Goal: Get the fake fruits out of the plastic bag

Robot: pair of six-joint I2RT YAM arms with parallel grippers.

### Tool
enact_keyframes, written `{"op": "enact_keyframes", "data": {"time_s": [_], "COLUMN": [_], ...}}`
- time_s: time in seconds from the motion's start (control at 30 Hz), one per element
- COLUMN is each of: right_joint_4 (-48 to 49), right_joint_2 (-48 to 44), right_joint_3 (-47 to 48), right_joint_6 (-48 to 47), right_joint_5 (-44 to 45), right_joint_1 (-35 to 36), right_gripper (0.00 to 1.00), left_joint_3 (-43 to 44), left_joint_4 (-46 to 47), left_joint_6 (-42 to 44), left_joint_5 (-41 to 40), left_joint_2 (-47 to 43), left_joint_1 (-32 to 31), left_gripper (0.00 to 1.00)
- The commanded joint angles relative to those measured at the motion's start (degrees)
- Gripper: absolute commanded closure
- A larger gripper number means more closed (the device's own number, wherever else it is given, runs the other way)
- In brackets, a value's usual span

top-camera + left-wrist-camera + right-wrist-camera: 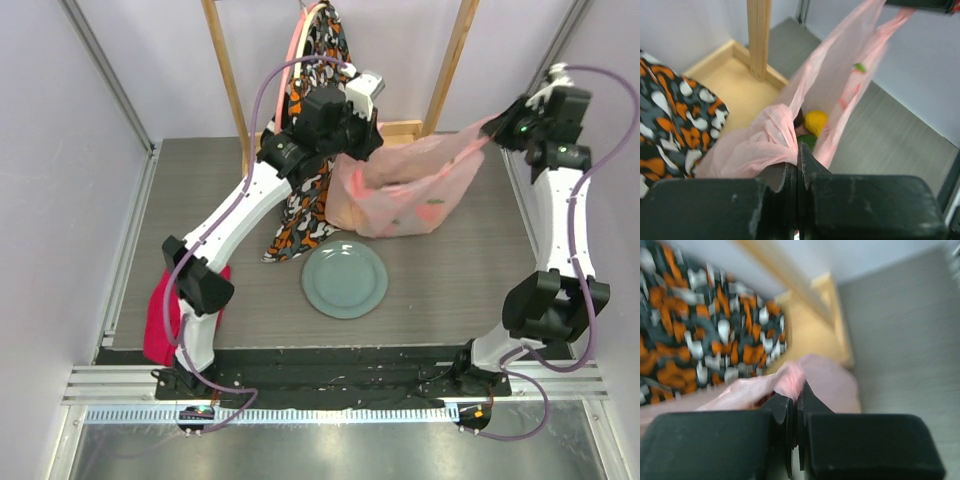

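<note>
Just behind the grey-green round plate (345,278) on the grey tabletop (450,290): thin, crinkly, translucent pink plastic bag (400,190), bottom resting on the surface, mouth pulled wide between two grippers. Behind and slightly right of the plate, left gripper (372,138) with jaws together, clamped on a bunched fold of the bag's rim. Farther behind and well right of the plate, right gripper (497,130) raised, jaws likewise pressed together on pink film at the bag's other end, drawn taut. Down inside the open bag, from the left wrist view: round yellow-orange plastic fruit (816,121), green plastic fruit (807,141) just beside it, something dark next to them, too hidden to identify. Behind and left of the plate, orange-black-white patterned garment (305,215) hanging down, close against the bag's left side, light wooden post (450,65) farther back. Well left of the plate, at the tabletop's near edge, solid red cloth (160,320).
</note>
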Motion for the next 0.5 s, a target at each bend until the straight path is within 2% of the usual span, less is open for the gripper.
{"op": "enact_keyframes", "data": {"time_s": [0.0, 0.1, 0.2, 0.47], "right_joint_4": [5.29, 5.2, 4.85, -3.23], "right_joint_2": [-0.31, -2.05, -6.96, -25.34], "right_joint_3": [15.41, 21.05, 19.75, -2.56], "right_joint_6": [3.74, 3.39, 2.77, -4.78], "right_joint_5": [2.61, 1.38, -0.64, -1.79], "right_joint_1": [-5.57, -6.98, -7.07, -7.07], "right_gripper": [0.99, 0.99, 0.99, 0.99], "left_joint_3": [12.17, 14.48, 13.09, -9.65], "left_joint_4": [5.18, 5.8, 4.14, -1.13], "left_joint_6": [6.41, 8.17, 7.47, 1.94], "left_joint_5": [2.21, 4.74, 9.57, 19.61], "left_joint_2": [1.7, 1.36, -0.74, -9.36], "left_joint_1": [0.23, 0.23, 0.23, 0.23], "left_gripper": [1.0, 1.0, 1.0, 1.0]}}
